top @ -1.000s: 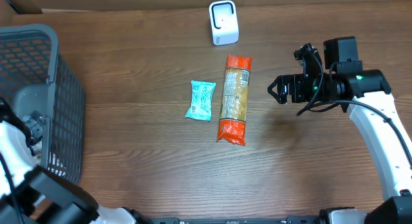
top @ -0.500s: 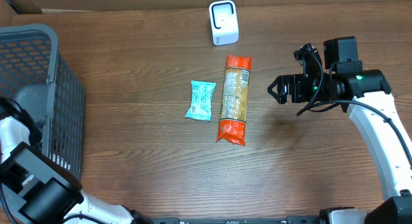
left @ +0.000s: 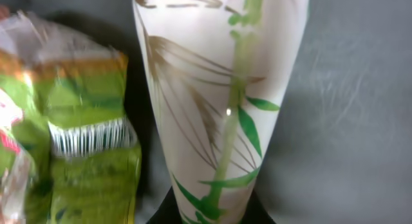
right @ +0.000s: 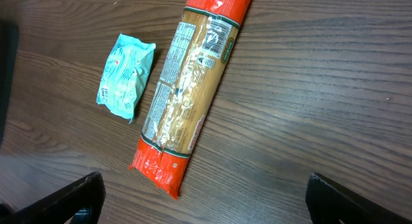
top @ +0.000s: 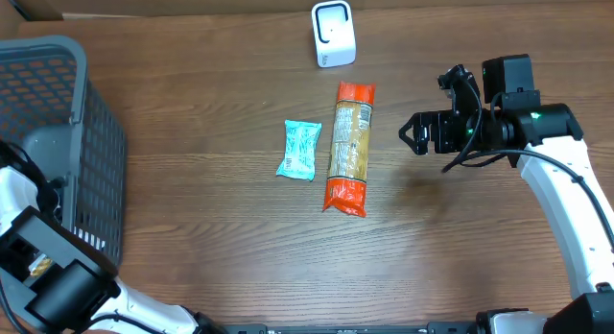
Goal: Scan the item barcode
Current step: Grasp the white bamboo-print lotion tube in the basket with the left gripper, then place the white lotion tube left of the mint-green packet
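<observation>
Pick step: L pincer (left: 209,212) clenched on white leaf-print pack (left: 219,89), prob. inside basket (top: 48,94); R pincer (top: 408,134) released, idle. Next: lift out, turn barcode twd white scanner (top: 333,34).

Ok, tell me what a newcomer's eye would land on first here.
The long orange pasta packet lying mid-table, with a small teal packet just left of it and a white scanner at the far edge. The left wrist view is filled by a white pack printed with green bamboo, beside a green bag showing a barcode.
</observation>
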### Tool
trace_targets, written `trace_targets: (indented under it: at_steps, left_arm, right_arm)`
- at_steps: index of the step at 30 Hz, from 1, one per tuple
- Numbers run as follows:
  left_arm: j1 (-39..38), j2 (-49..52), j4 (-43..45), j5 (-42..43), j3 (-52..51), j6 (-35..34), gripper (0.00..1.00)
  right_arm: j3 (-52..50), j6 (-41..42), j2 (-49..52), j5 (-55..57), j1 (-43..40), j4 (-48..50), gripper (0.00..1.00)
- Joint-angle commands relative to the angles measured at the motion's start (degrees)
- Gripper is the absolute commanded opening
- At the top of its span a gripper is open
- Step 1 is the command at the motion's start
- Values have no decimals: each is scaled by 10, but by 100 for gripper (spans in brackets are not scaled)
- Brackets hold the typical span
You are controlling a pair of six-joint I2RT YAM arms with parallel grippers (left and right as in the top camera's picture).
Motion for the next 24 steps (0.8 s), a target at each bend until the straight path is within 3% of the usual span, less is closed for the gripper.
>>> trace_targets:
  at_steps: [1,6,12,16,19,24]
  left_arm:
    - [-13,20,-68,13,91,-33,4]
    - [-50,20,-239,66,356,-49,4]
    - [-116,20,-360,98,650,-53,4]
    - [-220,20,-441,160,823,-46,4]
    - [-329,23,-478,157,831,-47,4]
    - [-460,34,-458,96,696,-114,5]
  right_arm:
    - [13,1,-3,2,3,2,100]
    - [13,1,-3,2,3,4,100]
    - [13,1,-3,2,3,4,100]
    - [13,1,-3,2,3,10,100]
    - [13,1,-3,2,3,14,100]
    - [13,1,-3,2,3,11,100]
